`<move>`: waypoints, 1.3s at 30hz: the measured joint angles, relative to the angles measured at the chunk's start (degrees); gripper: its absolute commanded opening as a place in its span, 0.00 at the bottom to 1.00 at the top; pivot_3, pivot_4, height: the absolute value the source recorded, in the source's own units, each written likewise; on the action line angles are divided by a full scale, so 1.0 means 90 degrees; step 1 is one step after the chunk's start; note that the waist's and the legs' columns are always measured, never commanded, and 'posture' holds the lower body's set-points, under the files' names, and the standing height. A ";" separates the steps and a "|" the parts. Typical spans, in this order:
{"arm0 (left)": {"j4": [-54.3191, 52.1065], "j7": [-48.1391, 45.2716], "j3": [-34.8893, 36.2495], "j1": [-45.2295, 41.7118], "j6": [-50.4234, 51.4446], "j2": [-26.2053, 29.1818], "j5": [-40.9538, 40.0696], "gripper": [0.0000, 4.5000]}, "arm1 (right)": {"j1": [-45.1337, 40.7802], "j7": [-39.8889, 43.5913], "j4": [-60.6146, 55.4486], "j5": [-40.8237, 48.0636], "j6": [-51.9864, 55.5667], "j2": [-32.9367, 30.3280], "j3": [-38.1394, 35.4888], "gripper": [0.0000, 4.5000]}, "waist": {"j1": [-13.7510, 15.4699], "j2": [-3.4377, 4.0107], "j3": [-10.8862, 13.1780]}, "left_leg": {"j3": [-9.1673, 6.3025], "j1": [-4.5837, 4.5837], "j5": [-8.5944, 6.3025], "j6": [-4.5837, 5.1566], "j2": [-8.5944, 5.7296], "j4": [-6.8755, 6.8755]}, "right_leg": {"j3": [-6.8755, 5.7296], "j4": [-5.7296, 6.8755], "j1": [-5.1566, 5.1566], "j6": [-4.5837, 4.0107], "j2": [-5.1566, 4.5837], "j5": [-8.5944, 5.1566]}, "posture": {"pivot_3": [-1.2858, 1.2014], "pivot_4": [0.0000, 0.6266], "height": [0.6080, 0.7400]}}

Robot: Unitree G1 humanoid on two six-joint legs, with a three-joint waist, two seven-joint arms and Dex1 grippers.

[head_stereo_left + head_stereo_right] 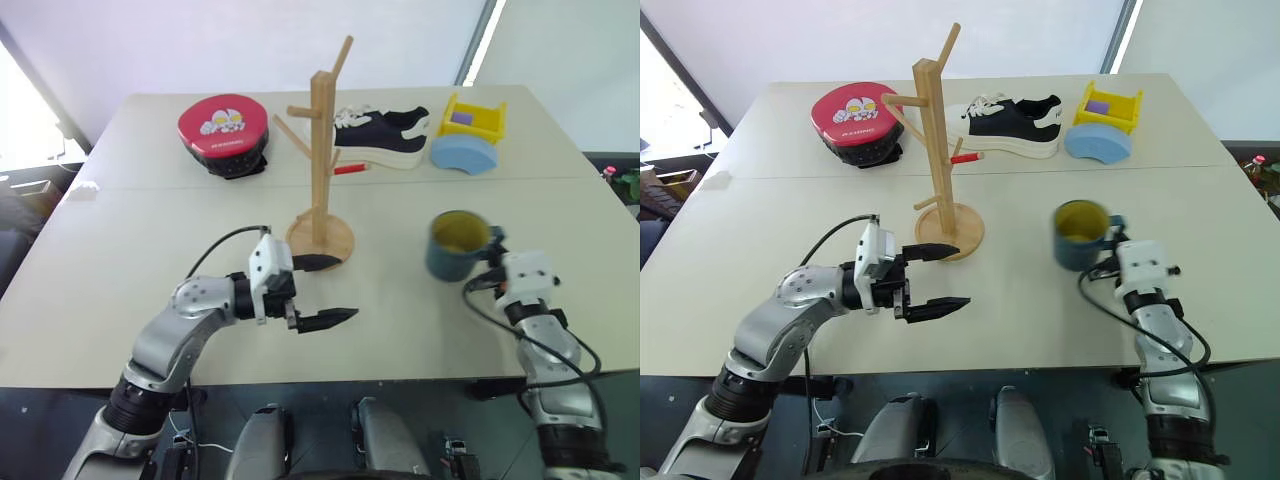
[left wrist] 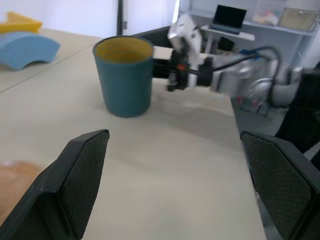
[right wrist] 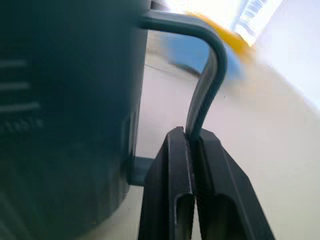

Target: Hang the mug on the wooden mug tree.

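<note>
The slate-blue mug (image 1: 453, 246) with a yellowish inside is held upright and moving at the right side of the table (image 1: 150, 220). My right gripper (image 3: 192, 139) is shut on the mug's loop handle (image 3: 207, 85), approaching it from the near side. The wooden mug tree (image 1: 320, 150) rises at the table's middle on a round disc base, left of the mug. My left gripper (image 1: 326, 291) is open just in front of that base, pointing right toward the mug (image 2: 124, 75), with nothing between its fingers.
Along the far edge lie a red round case (image 1: 224, 128), a black-and-white sneaker (image 1: 385, 135), a yellow box (image 1: 473, 118) and a light-blue arch block (image 1: 466, 153). A red peg points right from the tree.
</note>
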 measured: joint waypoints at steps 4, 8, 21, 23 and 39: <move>0.0196 -0.0037 0.0291 0.0060 -0.0102 0.0177 -0.0006 1.00 | -0.0241 0.0849 -0.1119 -0.0291 0.0200 -0.0371 0.0715 0.01 | 0.0037 -0.0010 0.0004 | -0.0009 -0.0002 0.0000 -0.0001 0.0009 0.0010 | 0.0001 0.0001 0.0002 0.0000 0.0017 0.0000 | 0.52 0.24 0.96; 0.0215 -0.0054 0.0651 0.0062 -0.0123 0.0290 -0.0098 1.00 | -0.1186 0.1227 -0.1603 -0.0261 0.0831 -0.0435 0.0787 0.01 | 0.0042 -0.0014 0.0006 | -0.0009 -0.0003 0.0000 -0.0001 0.0009 0.0014 | 0.0001 0.0000 0.0003 -0.0001 0.0014 0.0001 | 0.52 0.24 0.96; 0.0182 -0.0167 0.1492 0.0037 -0.0060 0.0970 -0.0520 1.00 | -0.3102 0.1702 -0.1065 -0.0099 0.1573 -0.0317 0.1069 0.01 | 0.0039 -0.0021 0.0011 | -0.0009 -0.0013 0.0000 -0.0001 -0.0012 0.0000 | -0.0016 -0.0003 -0.0004 0.0000 -0.0044 0.0002 | 0.52 0.24 0.96; 0.0172 -0.0161 0.1517 0.0039 0.0001 0.0979 -0.0589 1.00 | -0.3212 0.1752 -0.0966 -0.0102 0.1522 -0.0290 0.1157 0.01 | 0.0038 -0.0021 0.0011 | -0.0010 -0.0014 0.0000 -0.0001 -0.0012 -0.0001 | -0.0017 -0.0003 -0.0005 0.0000 -0.0045 0.0003 | 0.52 0.24 0.96; -0.0211 0.0122 0.2175 -0.0105 0.0469 0.1185 -0.1364 1.00 | -0.4037 0.2570 -0.0327 -0.0071 0.1496 -0.0284 0.1446 0.01 | 0.0030 -0.0022 0.0012 | -0.0011 -0.0013 0.0000 -0.0001 -0.0011 -0.0001 | -0.0020 -0.0001 -0.0005 0.0004 -0.0045 0.0005 | 0.52 0.24 0.96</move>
